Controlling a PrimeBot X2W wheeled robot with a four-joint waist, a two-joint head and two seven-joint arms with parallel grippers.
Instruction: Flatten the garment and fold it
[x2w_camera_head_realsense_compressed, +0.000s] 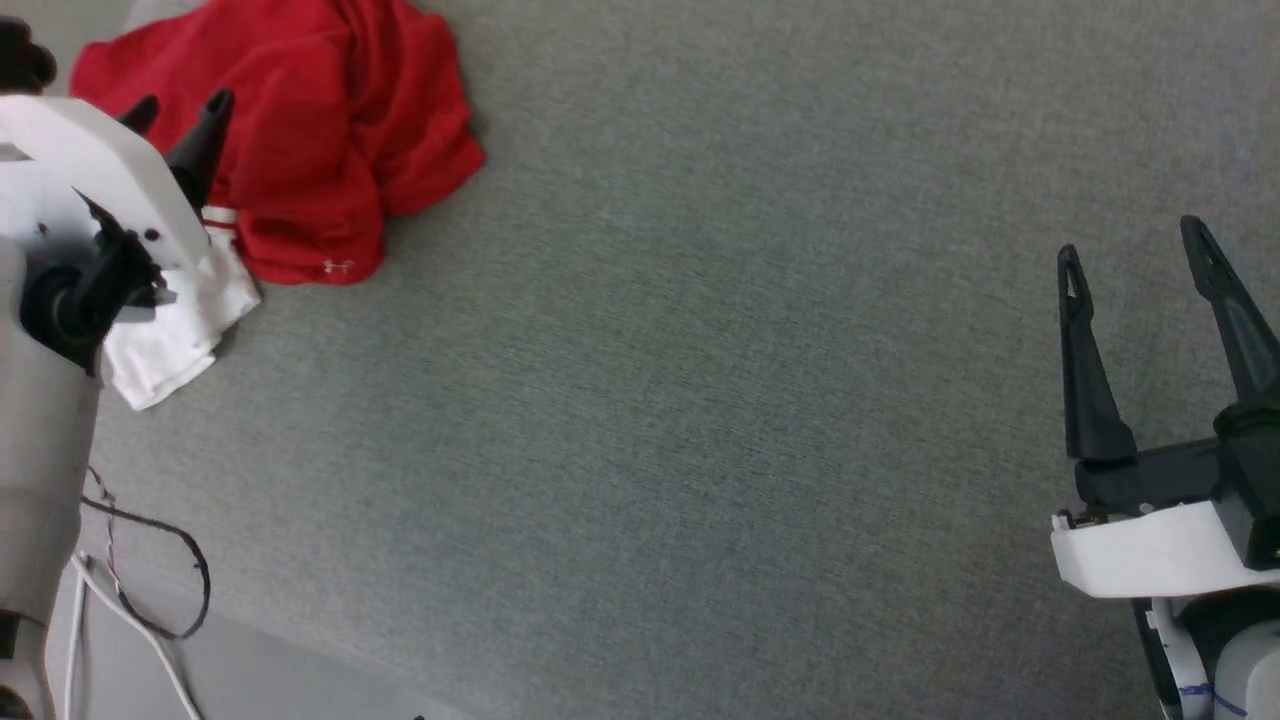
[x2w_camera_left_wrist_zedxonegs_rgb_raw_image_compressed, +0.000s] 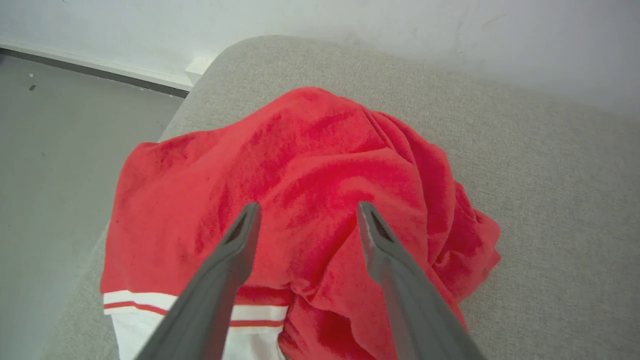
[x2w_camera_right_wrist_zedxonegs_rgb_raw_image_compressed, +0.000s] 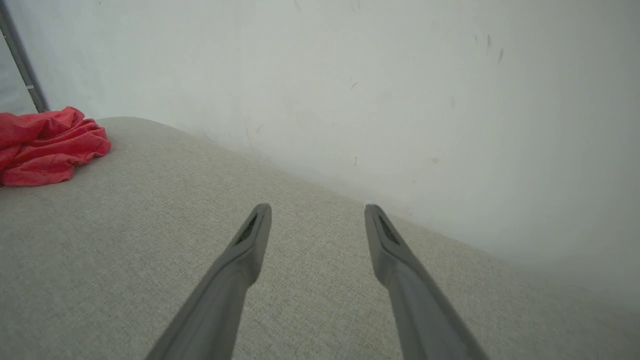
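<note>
We see the shirt (x2w_camera_head_realsense_compressed: 330, 130) bunched in a heap at the far left corner of the grey cloth surface (x2w_camera_head_realsense_compressed: 700, 380). Its red body lies uppermost, a white sleeve (x2w_camera_head_realsense_compressed: 170, 340) spills toward the near side, and a red-and-white striped band (x2w_camera_left_wrist_zedxonegs_rgb_raw_image_compressed: 135, 300) runs where the sleeve meets the body. The left gripper (x2w_camera_head_realsense_compressed: 183, 102) sits over the left part of the heap. In the head view its dark fingertips (x2w_camera_head_realsense_compressed: 215, 110) show against the red cloth, and in the left wrist view the two fingers point at the middle of the mound. Its jaws are spread wide with nothing between them. They hang well above the cloth. The arm's white casing (x2w_camera_head_realsense_compressed: 90, 160) hides the near left part of the shirt, the top edge of the head view cuts off its far side, and the folds tuck much of the cloth out of sight. A small white mark (x2w_camera_head_realsense_compressed: 337, 266) on the near red edge is too tiny to read. Grey floor (x2w_camera_left_wrist_zedxonegs_rgb_raw_image_compressed: 60, 150) lies to the left of the surface, and loose cables (x2w_camera_head_realsense_compressed: 150, 570) trail at the lower left. Further right the cloth surface is bare, and the right gripper (x2w_camera_head_realsense_compressed: 1129, 240) stands at the lower right, well apart from the shirt. Its jaws are also spread wide and hold nothing. In the right wrist view its fingers point toward the pale wall (x2w_camera_right_wrist_zedxonegs_rgb_raw_image_compressed: 350, 75), and the shirt shows as a red heap cut off by the left edge.
</note>
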